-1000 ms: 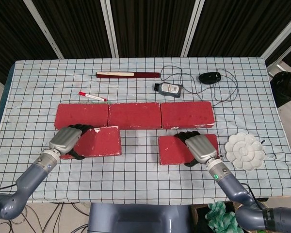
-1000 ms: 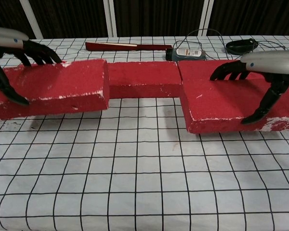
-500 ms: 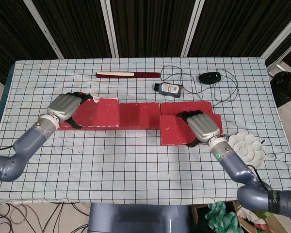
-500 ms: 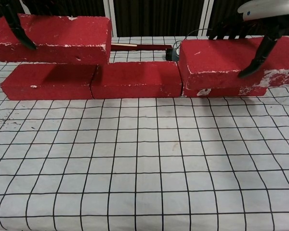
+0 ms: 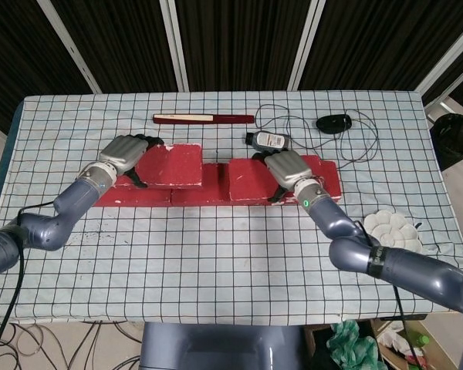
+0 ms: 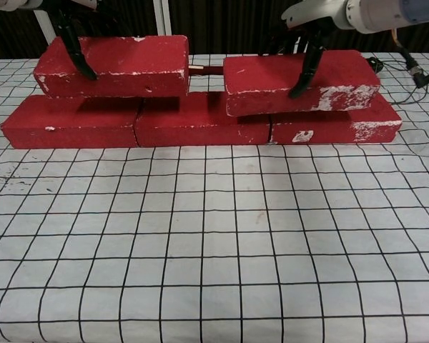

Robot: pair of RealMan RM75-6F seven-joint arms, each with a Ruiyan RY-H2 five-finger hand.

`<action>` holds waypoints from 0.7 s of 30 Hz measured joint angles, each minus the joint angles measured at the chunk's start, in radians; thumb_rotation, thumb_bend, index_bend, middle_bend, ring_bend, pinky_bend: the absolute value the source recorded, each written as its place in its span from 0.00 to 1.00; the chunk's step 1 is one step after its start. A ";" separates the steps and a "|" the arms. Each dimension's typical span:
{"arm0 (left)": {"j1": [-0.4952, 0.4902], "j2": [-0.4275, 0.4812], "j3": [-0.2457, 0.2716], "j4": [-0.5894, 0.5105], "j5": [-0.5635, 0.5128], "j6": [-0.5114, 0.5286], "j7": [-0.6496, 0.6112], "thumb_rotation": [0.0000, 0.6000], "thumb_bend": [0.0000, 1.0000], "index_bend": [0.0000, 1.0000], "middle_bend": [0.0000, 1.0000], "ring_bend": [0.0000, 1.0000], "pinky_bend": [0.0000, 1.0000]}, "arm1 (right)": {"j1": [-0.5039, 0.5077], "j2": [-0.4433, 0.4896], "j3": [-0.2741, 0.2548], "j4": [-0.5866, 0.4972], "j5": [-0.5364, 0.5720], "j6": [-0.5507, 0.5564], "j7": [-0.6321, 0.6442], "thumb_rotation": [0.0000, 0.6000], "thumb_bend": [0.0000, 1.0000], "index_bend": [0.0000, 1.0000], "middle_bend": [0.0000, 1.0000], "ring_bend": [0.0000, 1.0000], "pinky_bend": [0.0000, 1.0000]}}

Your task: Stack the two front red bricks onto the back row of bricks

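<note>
The left hand (image 5: 125, 153) is clamped on the left brick (image 6: 114, 66), fingers over its top and front face; that brick hangs just above the back row (image 6: 200, 123), toward the desk's (image 5: 231, 262) left edge, a dark gap beneath it; the right hand (image 5: 287, 168) is clamped on the right brick (image 6: 300, 80), which tilts, its left end hanging lower. Both bricks are over the row; lowering flat and letting go are left, as I judge.
</note>
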 measured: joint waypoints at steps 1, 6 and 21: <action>0.008 -0.014 -0.013 0.013 0.028 -0.004 -0.025 1.00 0.17 0.17 0.21 0.10 0.19 | 0.016 -0.014 -0.003 0.026 0.009 -0.016 0.000 1.00 0.16 0.21 0.26 0.26 0.20; 0.042 -0.061 -0.051 0.067 0.141 -0.019 -0.118 1.00 0.17 0.17 0.21 0.10 0.19 | 0.104 -0.068 -0.022 0.131 0.074 -0.087 0.005 1.00 0.16 0.21 0.26 0.26 0.20; 0.080 -0.070 -0.067 0.097 0.293 -0.068 -0.256 1.00 0.17 0.17 0.21 0.10 0.18 | 0.198 -0.133 -0.114 0.264 0.187 -0.164 0.078 1.00 0.16 0.21 0.26 0.26 0.20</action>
